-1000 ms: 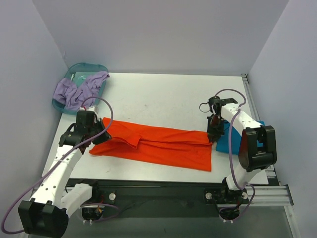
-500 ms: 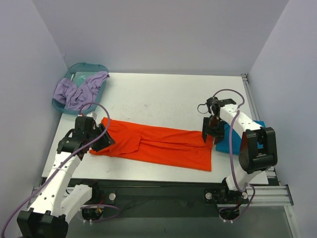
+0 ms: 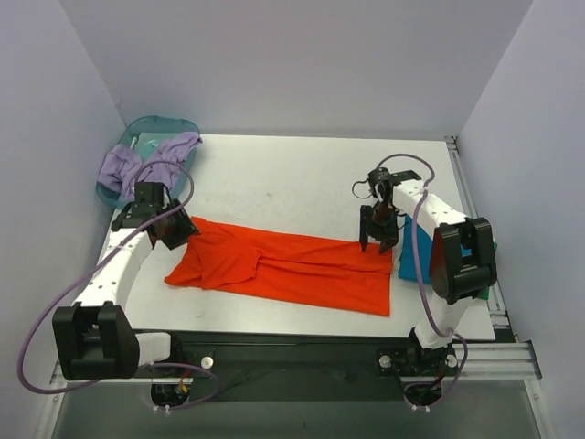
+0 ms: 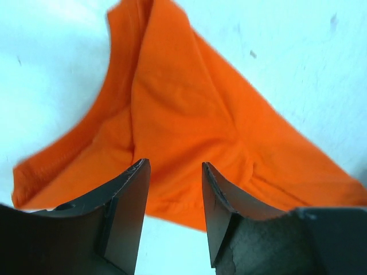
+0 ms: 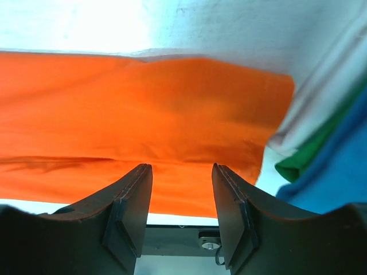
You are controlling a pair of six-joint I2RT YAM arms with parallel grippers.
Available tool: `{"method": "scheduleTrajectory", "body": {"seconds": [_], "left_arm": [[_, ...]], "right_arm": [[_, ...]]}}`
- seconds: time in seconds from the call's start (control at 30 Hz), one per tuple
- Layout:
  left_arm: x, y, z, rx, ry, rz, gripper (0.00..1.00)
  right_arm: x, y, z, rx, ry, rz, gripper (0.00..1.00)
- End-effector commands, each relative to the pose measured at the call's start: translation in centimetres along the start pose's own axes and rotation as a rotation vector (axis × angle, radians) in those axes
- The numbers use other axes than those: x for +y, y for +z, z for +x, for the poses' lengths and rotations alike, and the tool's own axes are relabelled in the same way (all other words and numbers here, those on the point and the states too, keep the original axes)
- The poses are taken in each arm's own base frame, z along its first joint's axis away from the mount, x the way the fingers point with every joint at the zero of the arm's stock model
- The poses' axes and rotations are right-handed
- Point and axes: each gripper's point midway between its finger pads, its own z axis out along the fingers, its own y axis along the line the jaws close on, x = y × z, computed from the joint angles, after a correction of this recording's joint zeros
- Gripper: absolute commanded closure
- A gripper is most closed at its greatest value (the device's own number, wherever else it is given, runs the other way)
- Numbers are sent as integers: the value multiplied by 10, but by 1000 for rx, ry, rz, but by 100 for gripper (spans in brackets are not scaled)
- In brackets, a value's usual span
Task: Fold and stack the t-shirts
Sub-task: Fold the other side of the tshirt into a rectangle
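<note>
The bright orange-red t-shirt (image 3: 292, 270) lies folded into a long band across the near half of the table. My left gripper (image 3: 175, 232) hovers open just above the band's left end, nothing between its fingers; its wrist view shows the orange cloth (image 4: 183, 109) below the left gripper (image 4: 175, 172). Over the shirt's far right corner my right gripper (image 3: 377, 236) also stands open and empty, with the orange cloth (image 5: 143, 109) under the right gripper (image 5: 180, 172). A folded teal-blue t-shirt (image 3: 409, 263) lies right of the band, partly hidden by my right arm, with a green t-shirt (image 5: 304, 156) beneath the blue t-shirt (image 5: 338, 180).
A translucent teal basin (image 3: 164, 125) sits at the table's far left corner holding a crumpled lavender cloth (image 3: 139, 169). Grey walls close in the table on three sides. The black rail (image 3: 302, 343) runs along the near edge.
Both grippers have opened and let go of the orange shirt. The left one sank a little and swung toward the far left; the right one moved slightly left. The shirt lies flat.
</note>
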Motion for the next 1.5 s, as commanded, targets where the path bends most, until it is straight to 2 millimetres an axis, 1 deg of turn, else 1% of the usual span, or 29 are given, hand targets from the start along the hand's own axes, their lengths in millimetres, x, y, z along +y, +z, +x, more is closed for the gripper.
{"method": "scheduleTrajectory", "body": {"seconds": [0.0,0.07,0.1,0.17,0.2,0.27,0.3,0.37,0.4,0.47,0.53,0.67,0.83,0.87,0.9,1.0,1.03,1.07,1.13,1.17,1.2,1.27,1.47], "left_arm": [[-17,12,-54,-138,20,63,48],[-21,22,-63,-150,33,72,48],[-20,32,-65,-137,35,61,48],[-19,42,-71,-142,41,42,48],[-14,52,-71,-129,41,16,48],[-14,60,-78,-144,50,6,48],[-10,69,-78,-135,52,-11,48],[-10,75,-84,-142,64,-21,48],[-5,83,-83,-133,66,-45,48],[-6,86,-89,-137,80,-54,47],[2,92,-91,-137,85,-93,47],[1,104,-94,-137,102,-87,47],[1,120,-90,-114,88,-79,47],[0,122,-92,-122,81,-72,48],[-2,125,-88,-109,80,-53,48],[0,129,-85,-95,64,-61,58],[2,129,-82,-86,60,-70,71],[3,128,-82,-84,59,-78,76],[4,127,-81,-80,58,-85,81],[5,125,-80,-75,58,-91,86],[10,125,-81,-84,60,-117,88],[13,122,-80,-78,69,-132,91],[25,114,-79,-78,79,-198,94]], "right_arm": [[-2,15,21,96,-21,9,54],[-3,23,25,124,-22,20,55],[-4,26,27,134,-21,24,55],[-5,32,27,150,-19,31,55],[-5,34,27,153,-17,35,55],[-7,37,27,165,-18,49,55],[-8,39,27,167,-16,51,55],[-10,43,28,183,-15,63,56],[-11,44,28,188,-15,66,56],[-12,47,29,197,-10,69,56],[-13,47,28,197,-9,67,56],[-13,48,26,201,-11,64,56],[-16,48,26,212,-13,72,56],[-16,49,26,217,-11,71,56],[-17,49,26,219,-12,74,56],[-18,50,28,229,-12,79,57],[-19,50,28,230,-9,80,57],[-20,51,28,232,-8,85,57],[-21,51,29,235,-5,90,57],[-22,51,30,239,-4,93,57],[-23,51,30,242,0,99,57],[-25,52,31,247,6,107,57],[-32,54,35,275,23,137,58]]}}
